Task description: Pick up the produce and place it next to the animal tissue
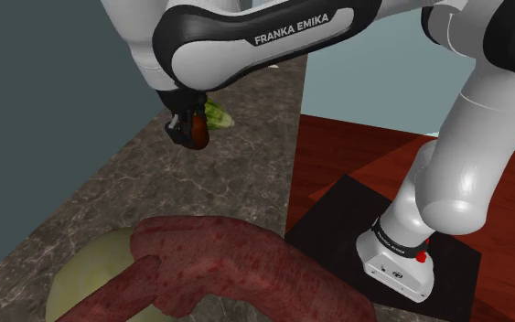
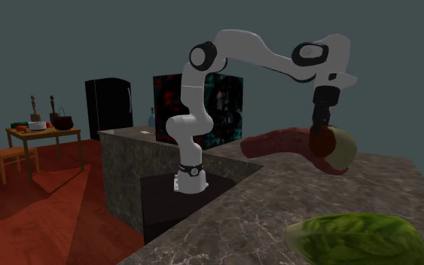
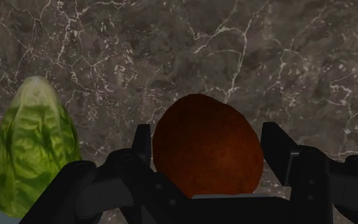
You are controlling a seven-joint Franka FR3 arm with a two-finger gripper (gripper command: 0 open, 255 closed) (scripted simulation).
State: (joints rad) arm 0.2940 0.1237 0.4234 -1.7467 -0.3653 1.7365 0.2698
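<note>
My hand (image 3: 209, 137) is closed on the round produce (image 3: 207, 145). In the wrist view my two black fingers (image 3: 279, 149) press against its opposite flanks, and it bulges out past their tips toward the desk (image 3: 247, 51) below. The produce is a smooth ball, a deep reddish brown, brighter rust where the light catches it and nearly black along its lower edge. I can make out no stem or leaf on it. In the shoulder view it hangs under my hand (image 1: 187, 123) as a small dark red lump (image 1: 197, 134) over the marbled grey desk (image 1: 109, 183). It is just beside a green lettuce (image 1: 217, 114) that lies on the stone, and well apart from the big mottled red slab of meat (image 1: 237, 265) at that view's near edge. A pale greenish round thing (image 1: 100, 274) sits against the meat. From the second exterior view my hand (image 2: 321, 124) points straight down with the produce (image 2: 321, 141) at its tip. There the produce shows in front of the meat (image 2: 278, 141) and the pale round thing (image 2: 343, 147), while the lettuce (image 2: 353, 239) lies low in the foreground. The produce looks lifted clear of the desk (image 2: 263, 203), though I cannot judge how high from these angles. In the wrist view the lettuce (image 3: 34, 149) lies off to one side of my fingers, crinkled and bright green, not touching the produce.
</note>
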